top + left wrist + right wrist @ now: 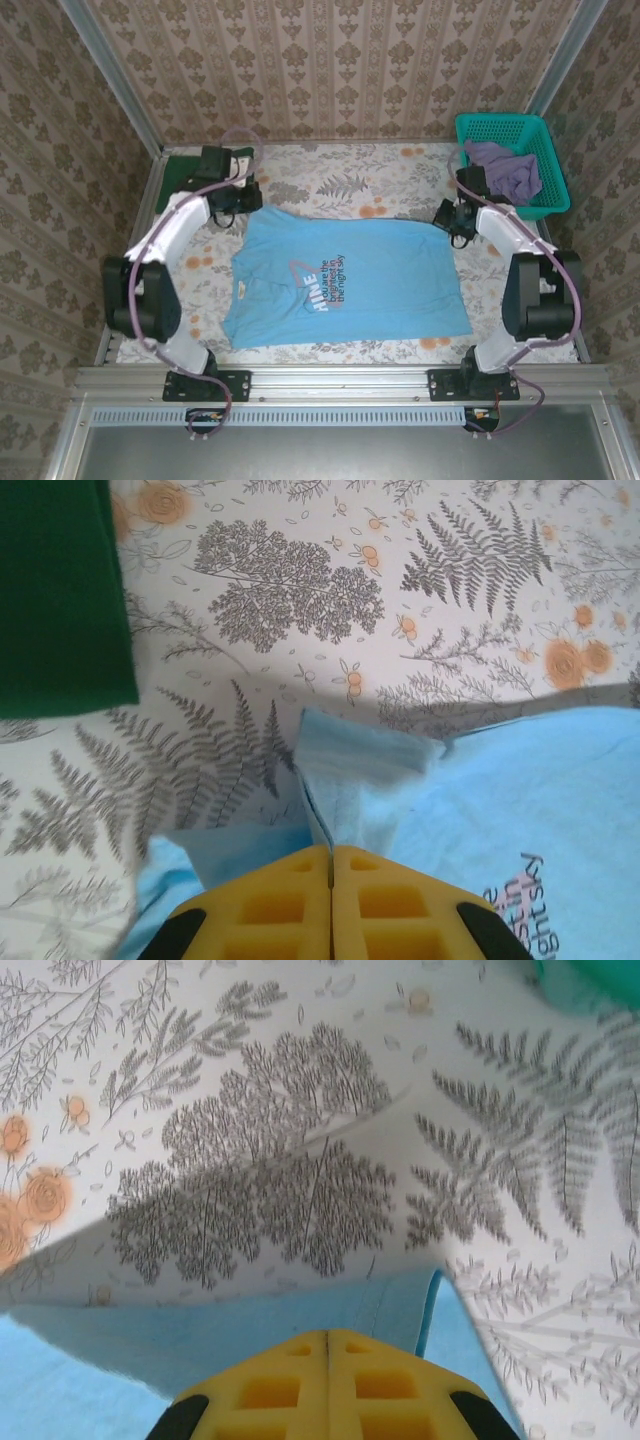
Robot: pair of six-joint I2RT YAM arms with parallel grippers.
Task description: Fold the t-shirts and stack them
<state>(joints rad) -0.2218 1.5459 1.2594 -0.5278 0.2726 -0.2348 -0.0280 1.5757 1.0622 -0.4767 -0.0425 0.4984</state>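
Across the flower-printed table covering [340, 180], the light blue cloth t-shirt with dark chest lettering [350, 300] lies spread flat between the arms, and we judge the step in hand to be its first fold. We would lift both far corners together and level, carrying them toward the near edge so the crease runs straight and nothing bunches. From above we see the teal plastic mesh basket [505, 125] at the far right with the dull purple tee [505, 170] slumped in it, and the dark green tee [172, 178] at the far left. The wrist views add the grip itself: the left gripper [330, 855] has its yellow fingers pressed together on a raised pinch of blue fabric, and the right gripper [327, 1338] is likewise clamped on the blue edge.
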